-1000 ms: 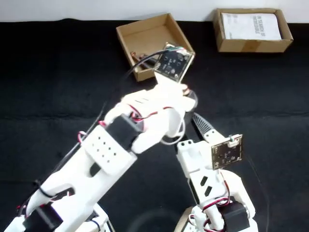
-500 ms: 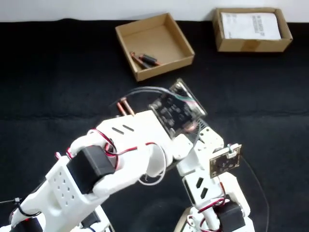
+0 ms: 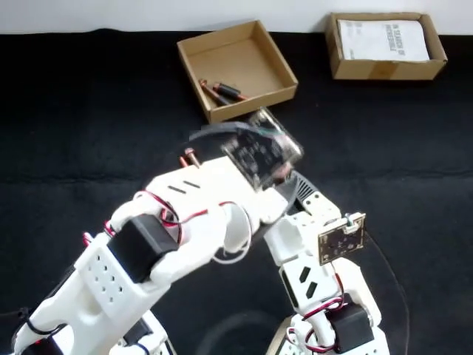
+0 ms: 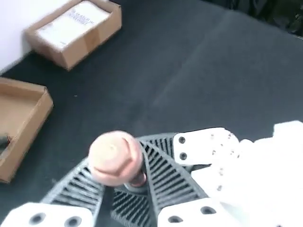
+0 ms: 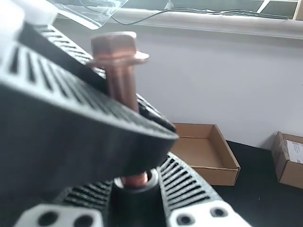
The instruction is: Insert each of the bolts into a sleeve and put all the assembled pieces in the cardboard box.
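A copper bolt [image 5: 118, 71] stands upright with its hex head [image 4: 115, 155] on top, and my left gripper [image 4: 125, 185] is shut on its shank just under the head. Its lower end sits in a black sleeve [image 5: 118, 185], on which my right gripper [image 5: 135, 201] is shut. In the high view both grippers meet at the table's middle, the right gripper's black fingers [image 3: 303, 188] showing beside the left wrist's camera board [image 3: 262, 151]. The cardboard box [image 3: 194, 74] at the back holds assembled pieces [image 3: 222, 92]. Another copper bolt [image 3: 188, 157] lies on the cloth, partly hidden by the left arm.
A second cardboard box [image 3: 384, 70] with a printed sheet in it stands at the back right. The black cloth [image 3: 89, 111] covers the table. A white wall [image 5: 227, 80] rises behind the boxes.
The left arm's wrist pulled back from over the cardboard box to above the right gripper, then shifted slightly. The assembled pieces in the box came into sight.
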### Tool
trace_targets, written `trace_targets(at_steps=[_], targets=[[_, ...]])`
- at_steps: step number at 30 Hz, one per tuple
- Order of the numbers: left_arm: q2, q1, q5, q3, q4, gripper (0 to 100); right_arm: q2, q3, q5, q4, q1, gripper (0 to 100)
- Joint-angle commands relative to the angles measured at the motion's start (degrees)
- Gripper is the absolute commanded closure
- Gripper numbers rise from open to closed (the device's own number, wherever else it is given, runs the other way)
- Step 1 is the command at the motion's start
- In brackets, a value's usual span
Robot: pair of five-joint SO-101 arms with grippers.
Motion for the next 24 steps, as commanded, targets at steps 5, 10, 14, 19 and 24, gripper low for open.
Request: trace_targets(at_steps=[5,10,14,19,24], targets=[[-1.98,-3.47,-0.62,1.98,-1.58,99,-0.13,0.22,0.26,-1.10,3.47,99.1],[-1.98,-3.38,-0.44,3.12,-1.58,93,-0.13,0.84,0.26,-1.01,4.79,99.1],[-1.98,-3.47,2.90,3.12,-1.23,77,-0.13,0.66,0.26,-1.01,4.79,99.1],[-1.98,-3.47,4.66,3.12,-1.23,76,-0.13,0.84,0.26,-1.01,4.79,99.1],[-2.07,-3.47,4.66,2.77,-1.23,76,-0.13,1.10,0.26,-1.01,4.79,99.1]])
